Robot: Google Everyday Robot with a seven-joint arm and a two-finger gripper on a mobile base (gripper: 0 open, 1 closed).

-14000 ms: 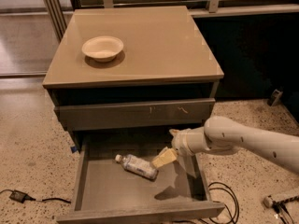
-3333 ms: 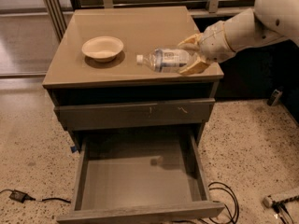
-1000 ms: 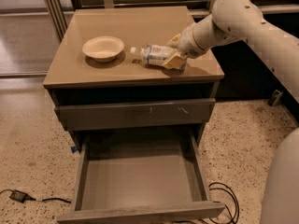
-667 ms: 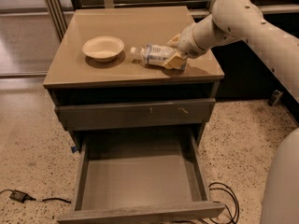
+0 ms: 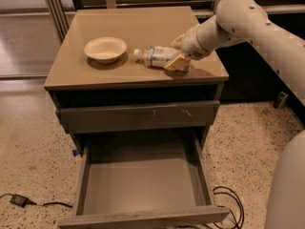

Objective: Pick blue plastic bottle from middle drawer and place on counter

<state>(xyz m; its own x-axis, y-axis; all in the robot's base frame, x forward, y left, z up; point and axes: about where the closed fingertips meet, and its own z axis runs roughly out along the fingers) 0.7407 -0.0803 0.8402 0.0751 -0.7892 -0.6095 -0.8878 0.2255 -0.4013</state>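
A blue plastic bottle (image 5: pixel 156 56) is lying on its side on the glossy tan counter (image 5: pixel 143 25), just right of a white bowl (image 5: pixel 105 48), with its white cap pointing toward the bowl. The robot's gripper (image 5: pixel 177 52) is reaching in from farther right of the bowl, releasing the bottle's far end from between its yellowish fingers (image 5: pixel 175 64). Below the bowl, the middle drawer (image 5: pixel 143 187) is hanging open, showing its bare grey floor.
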